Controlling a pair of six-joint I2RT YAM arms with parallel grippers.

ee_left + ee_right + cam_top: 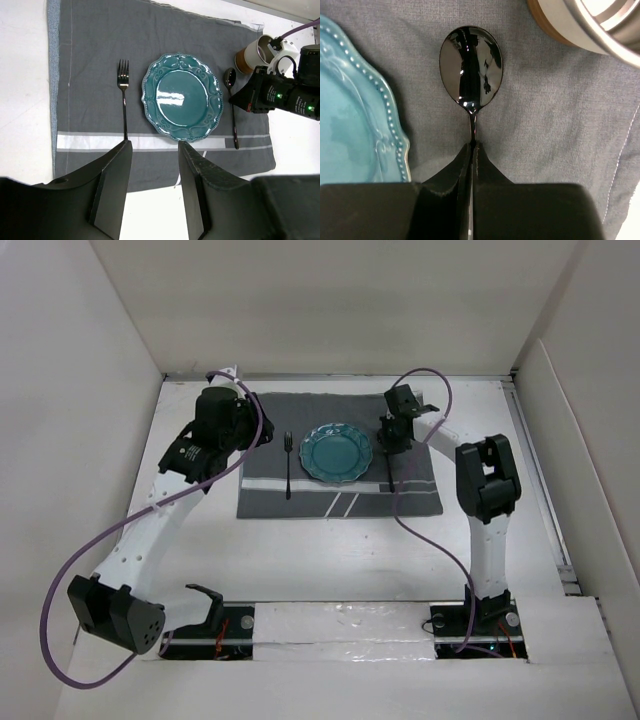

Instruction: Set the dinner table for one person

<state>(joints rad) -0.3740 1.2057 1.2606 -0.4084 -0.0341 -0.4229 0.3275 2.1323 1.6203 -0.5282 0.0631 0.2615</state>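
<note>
And there was the dinner table, the broad white surface stretching out from the arm bases, with the dark grey striped placemat lying on its far middle part. On the mat the teal plate sat in the centre. The black fork lay just beside it on the left, tines pointing away from the arms, apart from the rim. The black spoon lay on the right, bowl up and pointing the far way, close to the plate's beaded edge but not touching it. The right gripper was down low over the mat, its two fingers pressed together over the spoon's handle just behind the bowl. A brown cup with a pale inside stood at the mat's far right corner, just beyond the spoon bowl. Over on the other side, the left gripper hung above the mat's near edge, its fingers partly open with nothing between them, looking down at the whole setting.
</note>
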